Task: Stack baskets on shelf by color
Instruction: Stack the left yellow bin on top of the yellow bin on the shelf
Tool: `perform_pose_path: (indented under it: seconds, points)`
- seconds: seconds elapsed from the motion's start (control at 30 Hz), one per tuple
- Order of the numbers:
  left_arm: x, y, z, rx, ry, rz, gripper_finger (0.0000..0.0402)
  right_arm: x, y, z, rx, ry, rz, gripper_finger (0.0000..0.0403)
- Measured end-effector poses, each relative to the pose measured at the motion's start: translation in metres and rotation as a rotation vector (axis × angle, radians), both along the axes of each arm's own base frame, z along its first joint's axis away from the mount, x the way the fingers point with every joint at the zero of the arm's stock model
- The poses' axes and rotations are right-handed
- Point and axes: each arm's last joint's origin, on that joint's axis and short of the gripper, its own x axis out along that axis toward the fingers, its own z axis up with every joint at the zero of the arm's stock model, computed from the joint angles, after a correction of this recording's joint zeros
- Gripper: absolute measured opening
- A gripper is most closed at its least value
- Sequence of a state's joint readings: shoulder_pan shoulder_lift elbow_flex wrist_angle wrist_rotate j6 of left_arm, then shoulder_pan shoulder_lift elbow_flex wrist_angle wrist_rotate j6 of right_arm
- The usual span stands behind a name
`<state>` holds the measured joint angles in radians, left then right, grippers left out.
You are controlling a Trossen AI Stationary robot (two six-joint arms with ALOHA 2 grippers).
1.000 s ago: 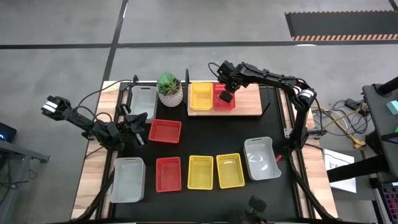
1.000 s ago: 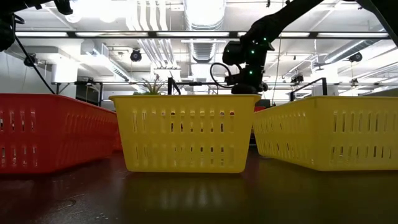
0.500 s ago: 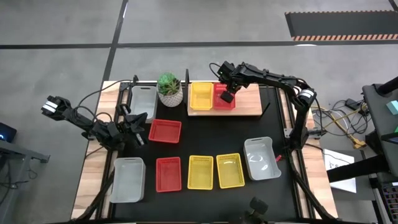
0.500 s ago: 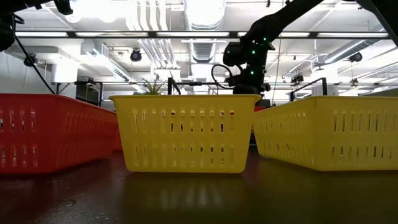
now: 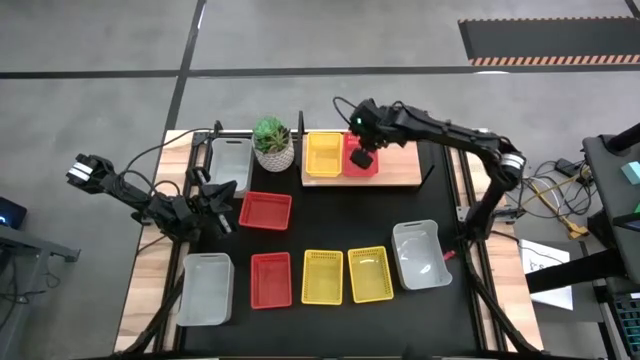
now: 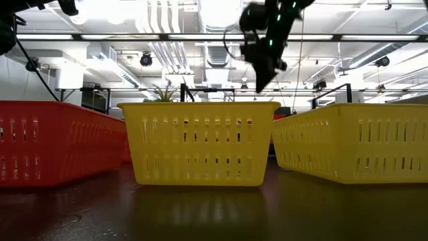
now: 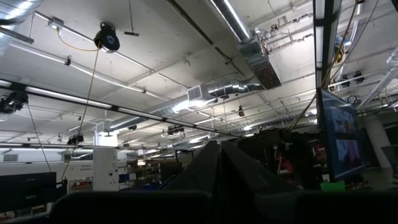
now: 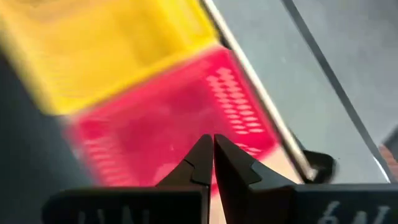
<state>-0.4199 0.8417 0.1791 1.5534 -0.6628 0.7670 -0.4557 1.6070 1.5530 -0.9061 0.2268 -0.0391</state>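
Observation:
A wooden shelf (image 5: 402,166) at the table's far side carries a yellow basket (image 5: 323,155) and a red basket (image 5: 361,161) side by side, each resting on its bottom. My right gripper (image 5: 363,157) hovers above the red basket (image 8: 180,124), shut and empty (image 8: 213,140); in the low view it hangs high, pointing down (image 6: 258,86). My left gripper (image 5: 218,194) waits shut near the table's left edge, its fingers (image 7: 219,146) pointing up at the ceiling. Other baskets lie on the table.
A red basket (image 5: 266,210) lies beside the left gripper and a grey one (image 5: 232,160) beyond it, next to a white plant pot (image 5: 273,145). Along the near edge stand grey (image 5: 205,288), red (image 5: 271,278), two yellow (image 5: 322,276) (image 5: 370,273) and grey (image 5: 420,254) baskets.
My right gripper has risen from just over the red basket on the shelf to well above it, still moving, and its arm's elbow has shifted slightly toward the table's right. The red basket has stayed on the shelf.

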Motion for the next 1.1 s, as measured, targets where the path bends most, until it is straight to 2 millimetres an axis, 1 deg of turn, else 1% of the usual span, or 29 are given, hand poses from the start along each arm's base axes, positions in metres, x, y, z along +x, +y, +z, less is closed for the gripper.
perform_pose_path:
  seconds: [0.1, 0.23, 0.3, 0.43, 0.5, 0.63, 0.73, 0.87, 1.1]
  points:
    - [0.000, 0.000, 0.001, -0.002, -0.004, 0.000, 0.0002, 0.005, 0.038, 0.008, 0.014, -0.044, 0.086, 0.0009]
    - [0.000, 0.000, 0.001, -0.002, -0.003, -0.001, 0.0002, 0.014, 0.088, 0.009, 0.026, -0.098, 0.207, 0.0009]
    - [0.000, 0.000, 0.001, -0.002, -0.004, -0.001, 0.0002, 0.017, 0.110, 0.008, 0.023, -0.130, 0.268, 0.0009]
    - [0.000, 0.000, 0.001, -0.002, -0.004, -0.002, 0.0002, 0.021, 0.147, 0.006, 0.038, -0.141, 0.362, 0.0009]
    - [0.000, 0.000, 0.001, -0.003, -0.004, -0.002, 0.0002, 0.022, 0.162, 0.006, 0.050, -0.153, 0.390, 0.0009]
    - [0.000, 0.000, 0.001, -0.003, -0.004, -0.002, 0.0002, 0.023, 0.182, 0.007, 0.077, -0.190, 0.406, 0.0015]
    - [0.000, 0.000, 0.001, -0.003, -0.005, -0.002, 0.0002, 0.023, 0.192, 0.007, 0.082, -0.191, 0.431, 0.0033]
    - [0.000, 0.000, 0.001, -0.004, -0.006, -0.003, 0.0002, 0.025, 0.199, 0.006, 0.093, -0.212, 0.432, 0.0069]
    - [0.000, 0.000, 0.001, -0.004, -0.007, -0.003, 0.0002, 0.033, 0.217, 0.001, 0.152, -0.248, 0.483, 0.0151]
